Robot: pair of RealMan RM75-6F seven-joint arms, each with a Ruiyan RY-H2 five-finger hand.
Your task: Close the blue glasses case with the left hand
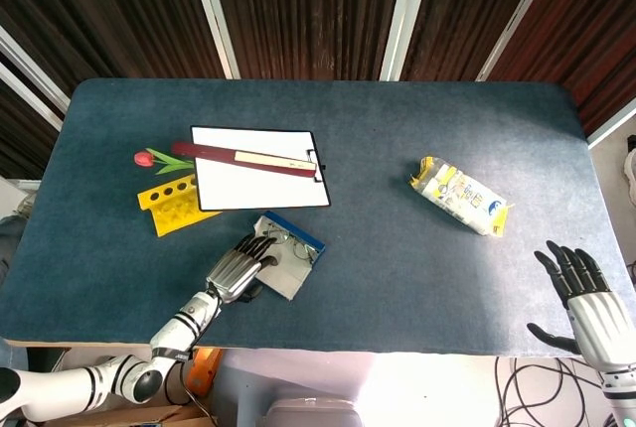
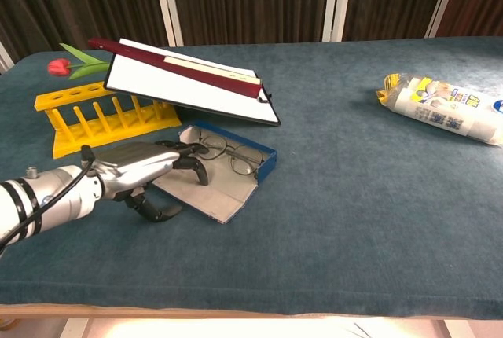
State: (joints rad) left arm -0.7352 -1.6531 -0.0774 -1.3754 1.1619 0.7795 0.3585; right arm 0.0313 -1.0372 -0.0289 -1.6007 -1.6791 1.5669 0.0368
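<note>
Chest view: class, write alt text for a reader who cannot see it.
The left hand rests on the open blue glasses case, glasses inside. Behind are a clipboard leaning on a yellow rack and a tulip; a snack packet lies far right.

On the table (image 1: 397,288), placed relative to the clipboard (image 1: 260,181):
- 1 clipboard
- 1 dark red folding fan (image 1: 243,157), lying across it
- 1 yellow rack (image 1: 171,203), at its left
- 1 red tulip (image 1: 149,159), at its left
- 1 blue glasses case (image 1: 290,248), just below
- 1 pair of glasses (image 2: 228,153), in that case
- 1 yellow-and-white packet (image 1: 461,195), well to its right
</note>
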